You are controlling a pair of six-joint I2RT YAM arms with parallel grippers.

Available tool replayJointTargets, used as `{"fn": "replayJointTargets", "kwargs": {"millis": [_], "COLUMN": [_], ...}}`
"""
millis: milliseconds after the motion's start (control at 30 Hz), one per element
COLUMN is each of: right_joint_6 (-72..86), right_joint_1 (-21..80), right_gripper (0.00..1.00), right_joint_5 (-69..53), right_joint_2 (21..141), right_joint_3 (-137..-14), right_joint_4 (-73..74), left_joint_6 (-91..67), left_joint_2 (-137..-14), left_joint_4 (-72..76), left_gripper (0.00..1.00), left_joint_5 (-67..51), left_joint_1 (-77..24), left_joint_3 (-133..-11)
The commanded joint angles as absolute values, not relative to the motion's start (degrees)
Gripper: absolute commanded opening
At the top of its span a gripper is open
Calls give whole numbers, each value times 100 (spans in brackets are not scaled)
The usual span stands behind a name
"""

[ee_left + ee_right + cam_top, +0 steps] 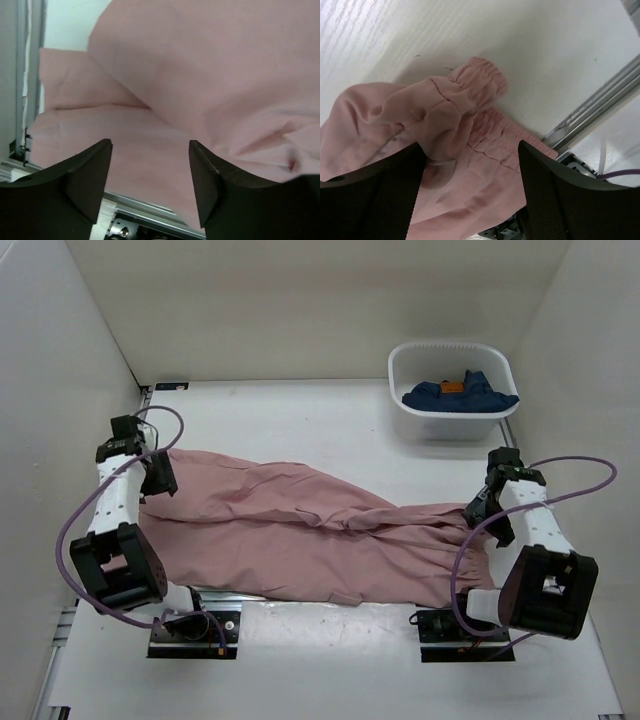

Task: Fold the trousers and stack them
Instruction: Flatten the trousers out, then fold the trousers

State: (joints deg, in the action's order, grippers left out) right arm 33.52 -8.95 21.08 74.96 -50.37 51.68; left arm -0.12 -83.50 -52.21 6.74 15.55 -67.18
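White desk point(300, 410), one pair of trousers point(300, 535) along its near edge; I read left gripper point(150, 150) and right gripper point(470, 150) both released; far-right tub point(445, 428) half-hides one blue garment point(475, 396).

1 pr trousers point(300, 540), 1 tub point(450, 428), 1 blue garment point(470, 397), 2 hands: L point(158, 478), R point(490, 515)

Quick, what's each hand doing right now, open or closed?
Left hand: open, holding nothing, over the trousers.
Right hand: open, holding nothing.

trousers point(300, 540) on table point(300, 420) between my left gripper point(158, 478) and right gripper point(488, 512) | tub point(455, 428) behind, far right | garment point(475, 397) in tub
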Motion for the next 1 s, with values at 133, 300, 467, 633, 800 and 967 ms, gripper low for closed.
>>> {"fn": "replayJointTargets", "kwargs": {"millis": [133,300,467,633,800,967], "right_joint_6": [4164,4377,4430,4430,4430,4368], "right_joint_1": [-993,-1046,-1046,-1099,-1099,-1099], "right_gripper": [84,86,86,86,84,83], "right_joint_5": [2329,1970,1617,1485,1415,1415], "right_joint_2": [6514,6705,7707,8331,8745,8745], "right_joint_3": [-5818,-6108,-6284,-6100,-5898,-5757], "right_joint_4": [5748,5353,5019,4694,4693,4693], "left_joint_6": [0,0,0,0,0,0], "left_joint_2": [-7603,-8119,-9199,-10115,-10942,-10864], "left_joint_4": [-5414,-4949,-4571,-4404,-4289,-4341], "left_gripper": [90,95,95,96,98,73], "left_joint_5": [308,-60,-431,-556,26,18], "left_joint_1": [2460,3225,3278,3016,2874,2874], "left_joint_3": [-6803,-6802,-7364,-7804,-7884,-7506]}}
